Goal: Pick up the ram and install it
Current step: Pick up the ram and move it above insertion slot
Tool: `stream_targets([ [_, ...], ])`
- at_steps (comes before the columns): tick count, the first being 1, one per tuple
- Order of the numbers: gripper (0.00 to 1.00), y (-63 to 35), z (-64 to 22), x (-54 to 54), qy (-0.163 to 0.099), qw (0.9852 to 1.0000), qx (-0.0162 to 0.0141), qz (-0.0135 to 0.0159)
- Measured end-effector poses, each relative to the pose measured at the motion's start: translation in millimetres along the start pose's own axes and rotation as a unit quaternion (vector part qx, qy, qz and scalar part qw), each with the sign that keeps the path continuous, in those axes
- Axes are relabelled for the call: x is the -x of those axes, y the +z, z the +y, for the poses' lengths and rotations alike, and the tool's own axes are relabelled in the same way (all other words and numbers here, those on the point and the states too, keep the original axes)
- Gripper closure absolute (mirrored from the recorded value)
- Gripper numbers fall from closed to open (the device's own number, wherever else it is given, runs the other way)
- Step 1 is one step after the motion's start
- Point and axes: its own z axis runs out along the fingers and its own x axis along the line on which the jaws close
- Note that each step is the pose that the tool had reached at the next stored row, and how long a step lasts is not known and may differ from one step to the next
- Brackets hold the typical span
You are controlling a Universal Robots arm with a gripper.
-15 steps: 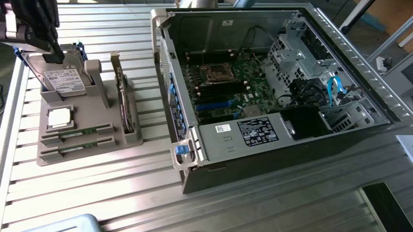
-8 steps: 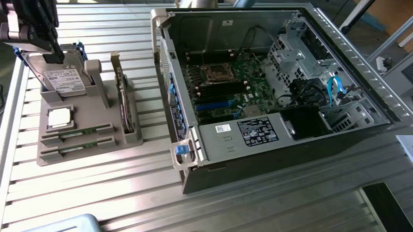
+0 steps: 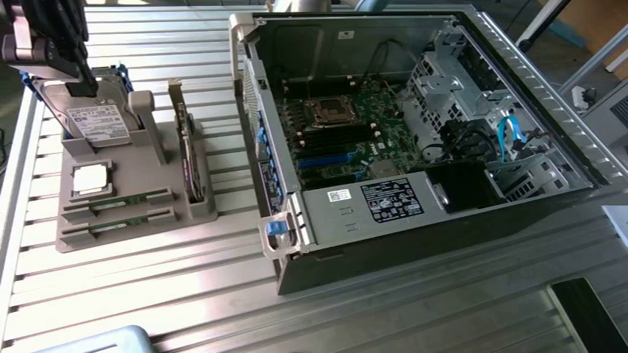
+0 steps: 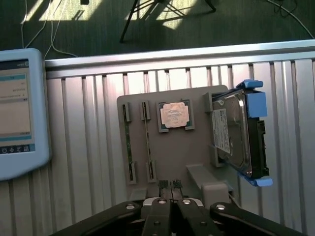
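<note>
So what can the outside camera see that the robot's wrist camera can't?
Exterior view's extras: the open computer case with its motherboard, and an upright card standing at the holder's side. Wrist view's extras: the dark floor past the table, with cables on it. Shared: the grey holder, two ram sticks lying in its slots, the hard drive, a square chip and the slatted table.

a robotics lab or workshop: slatted metal table (image 3: 412, 316), opened computer case (image 3: 393, 254), grey parts holder (image 4: 197, 147), touchscreen pendant (image 4: 19, 113), tripod legs (image 4: 132, 17).
</note>
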Motion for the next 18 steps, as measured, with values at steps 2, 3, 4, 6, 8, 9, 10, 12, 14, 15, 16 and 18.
stream_targets([
  [2, 0.9, 0.0, 0.0, 0.0, -0.009, 1.0, -0.0002, 0.0003],
  [3, 0.9, 0.0, 0.0, 0.0, -0.013, 0.9999, -0.0003, 0.0005],
  [4, 0.9, 0.1, -0.1, 0.0, -0.016, 0.9999, -0.0004, 0.0006],
  [6, 0.9, 0.1, 0.0, 0.0, -0.024, 0.9997, -0.0005, 0.0008],
  [8, 0.9, 0.1, 0.0, 0.0, -0.024, 0.9997, -0.0005, 0.0009],
  [9, 0.9, 0.1, 0.0, 0.0, -0.024, 0.9997, -0.0005, 0.0008],
  [10, 0.9, 0.1, 0.0, 0.0, -0.024, 0.9997, -0.0005, 0.0009],
  [12, 0.9, 0.2, 0.0, -0.2, -0.024, 0.9997, -0.0005, 0.0008],
  [14, 0.9, 0.8, -0.2, -1.6, -0.024, 0.9997, -0.0005, 0.0009],
  [15, 0.9, 1.0, -0.2, -2.2, -0.024, 0.9997, -0.0005, 0.0009],
  [16, 0.9, 1.2, -0.3, -3.0, -0.024, 0.9997, -0.0005, 0.0009],
  [18, 0.9, 1.8, -0.4, -5.0, -0.024, 0.9997, -0.0005, 0.0009],
])
